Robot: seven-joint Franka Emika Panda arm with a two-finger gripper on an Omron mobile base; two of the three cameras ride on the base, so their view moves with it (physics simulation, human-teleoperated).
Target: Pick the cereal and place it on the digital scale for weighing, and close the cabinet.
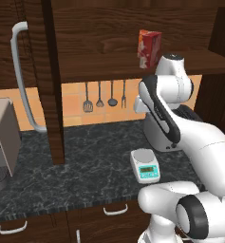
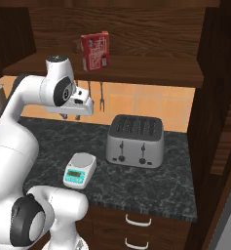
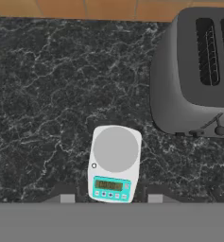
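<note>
Your tool (image 2: 71, 116) is narrow and empty; grip the light, crushable cereal (image 2: 95, 51) gently across its flat sides.

Grey four-slot toaster (image 2: 135, 141) upright on dark marble counter (image 2: 151, 188), right side, near orange tiled backsplash (image 2: 146, 110). Utensils (image 1: 105, 95) hanging on backsplash left of toaster. Drawers with pale handles (image 2: 138, 221) below counter front. Grey appliance (image 1: 1, 142) at counter's left end.
</note>
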